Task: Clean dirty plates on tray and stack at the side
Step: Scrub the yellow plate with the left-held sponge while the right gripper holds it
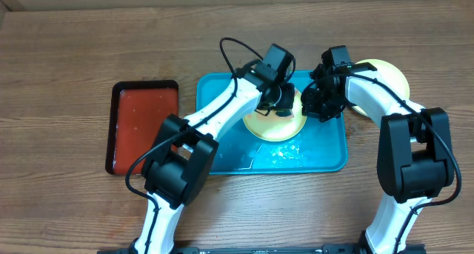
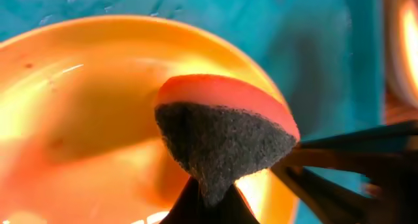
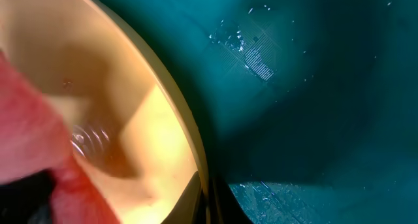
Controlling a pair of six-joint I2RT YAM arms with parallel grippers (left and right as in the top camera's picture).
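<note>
Wooden bench (image 1: 74,54) carries the turquoise tray (image 1: 326,154). On it, under the left hand (image 1: 284,98), lies a yellow-green plate (image 1: 278,128). That hand clenches a red scouring sponge (image 2: 222,126). The right hand (image 1: 320,102) pinches the plate's rim, with a second plate (image 1: 389,76) just behind it, off the tray.

The plate (image 1: 275,128) is half covered by the left hand (image 1: 284,100) and right hand (image 1: 320,106); the sponge (image 3: 26,132) is blurred and cropped.
</note>
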